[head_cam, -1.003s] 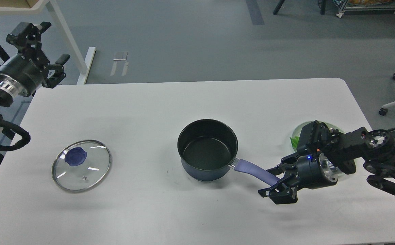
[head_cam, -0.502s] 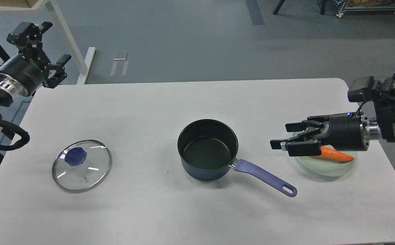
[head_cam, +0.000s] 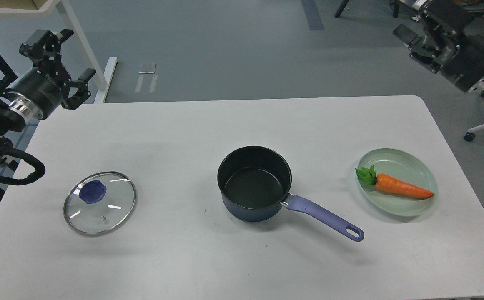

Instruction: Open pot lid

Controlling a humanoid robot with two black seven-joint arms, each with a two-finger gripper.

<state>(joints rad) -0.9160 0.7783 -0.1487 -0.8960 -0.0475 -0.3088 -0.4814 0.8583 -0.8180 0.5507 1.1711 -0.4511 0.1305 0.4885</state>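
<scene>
Writing: white lettering on the barrel of my left arm, too small for me to read; none on the pot, lid or plate.
Lid [head_cam: 99,203]: glass with a metal rim and a blue knob, lying flat on the table [head_cam: 183,129] at its left side, well apart from the pot.
Pot [head_cam: 254,181]: dark blue, uncovered and nothing inside, near the middle of the table; its purple handle [head_cam: 324,217] points toward the near right.
Left pincer [head_cam: 60,56]: raised beyond the far left corner of the table, fingers spread apart, holding nothing.
Right pincer [head_cam: 417,29]: up at the far right, over the floor and off the table; it is dark and seen at an angle, so I cannot tell how far it is open, and I see nothing in it.
Other things: a pale green plate [head_cam: 408,162] at the right side with a carrot [head_cam: 398,187] lying on it, leaves toward the pot.
In the way: nothing lies between lid and pot, or between pot handle and plate.
Open room: bare table across the far half and along the near edge; the lid sits near the left edge, the plate near the right edge.
</scene>
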